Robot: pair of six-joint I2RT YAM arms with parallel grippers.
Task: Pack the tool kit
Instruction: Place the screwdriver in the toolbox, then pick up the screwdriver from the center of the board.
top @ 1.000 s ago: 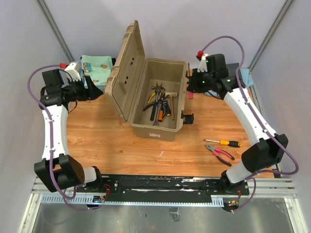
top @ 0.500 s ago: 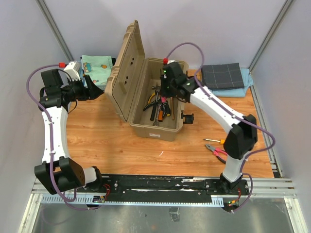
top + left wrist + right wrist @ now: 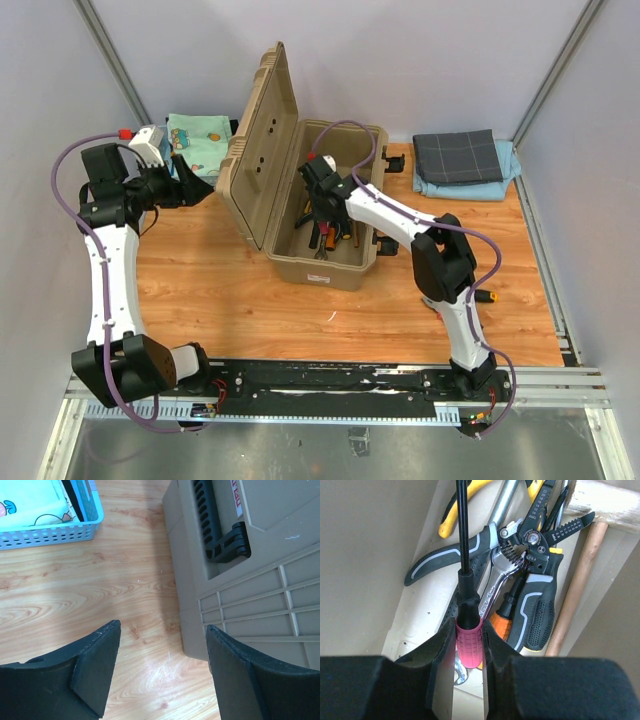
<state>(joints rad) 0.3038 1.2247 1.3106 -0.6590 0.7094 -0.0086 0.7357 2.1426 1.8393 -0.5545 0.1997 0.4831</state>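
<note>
The tan toolbox [image 3: 322, 270] stands open mid-table, its lid [image 3: 255, 150] raised to the left. Inside lie pliers [image 3: 450, 560], a wire stripper [image 3: 535, 615], a wrench [image 3: 495, 587], an orange-handled screwdriver [image 3: 498, 625] and a wooden hammer handle [image 3: 577, 585]. My right gripper [image 3: 469, 628] reaches down into the box [image 3: 322, 200] and is shut on the pink handle of a black-shafted screwdriver [image 3: 468, 647], held above those tools. My left gripper [image 3: 162, 625] hangs open over bare wood just left of the lid [image 3: 260, 595], holding nothing; it also shows from above [image 3: 198, 187].
A blue mesh basket [image 3: 200, 135] of patterned cloth sits at the back left, close to my left gripper. A folded dark grey cloth [image 3: 458, 155] lies at the back right. Another screwdriver's orange handle [image 3: 486, 296] peeks out on the table behind my right arm.
My right arm swung from the box's far right side to over the open box and dipped inside, carrying the screwdriver. The left arm has stayed put.
</note>
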